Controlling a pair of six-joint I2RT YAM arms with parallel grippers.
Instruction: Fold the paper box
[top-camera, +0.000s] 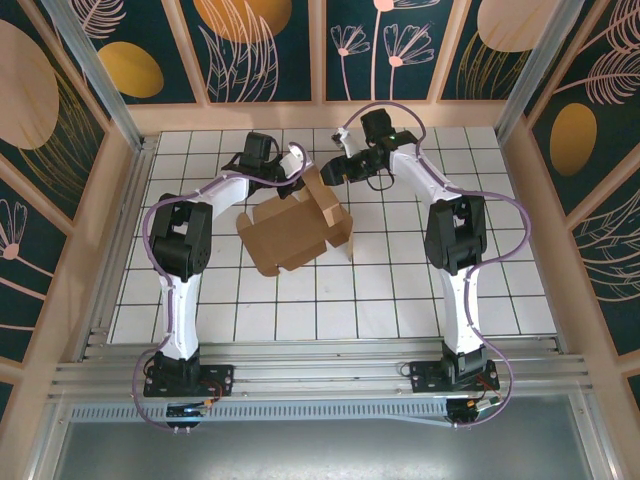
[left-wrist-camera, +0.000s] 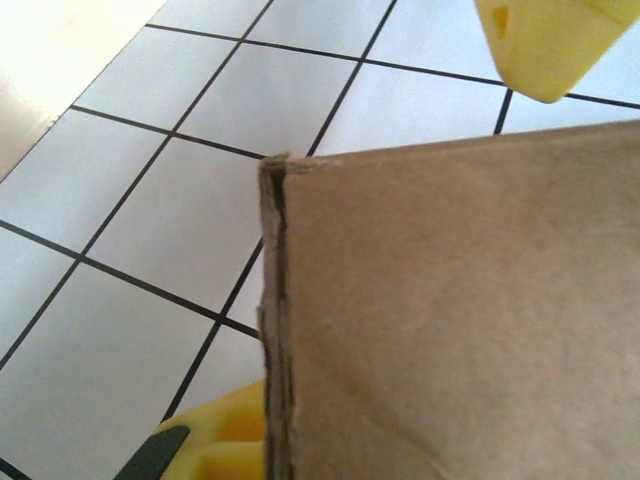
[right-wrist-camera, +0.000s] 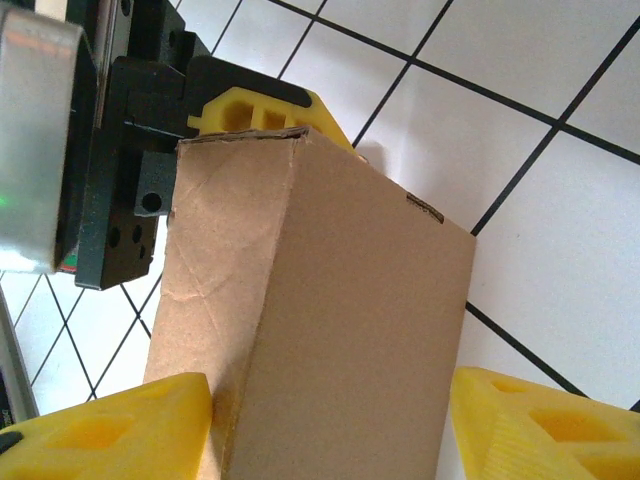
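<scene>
Near the middle of the table (top-camera: 420, 290), a little toward its far edge, the paper box (top-camera: 290, 235) sits part-folded. It is plain brown cardboard. The base lies flat on the white tiles and is turned at an angle to the tile lines. One wall is raised on the side facing the table's right. A shorter side is turned up toward the table's right.

The left gripper (right-wrist-camera: 250, 120), over the table's far half, is clamped tight on the top edge of the raised wall. The right wrist view has one of its yellow fingers behind that edge, with the black gripper body beside it. In the left wrist view its lower finger (left-wrist-camera: 225, 445) lies against the layered cut edge of the cardboard, and the brown face covers much of the picture. A second yellow finger (left-wrist-camera: 545, 45) sits just past the box's top edge with a small gap, and whose it is cannot be told.

The right gripper (right-wrist-camera: 325, 440), also over the table's far half, has its jaws set wide. One finger (right-wrist-camera: 110, 430) sits on each side of the same raised folded section, both against its sides, making a wide hold on the paper box. That section has two faces meeting at a crease, with light wrinkles on the left face.

Both arms reach in from the table's near edge and bend inward. Their wrists are close together above the box.
</scene>
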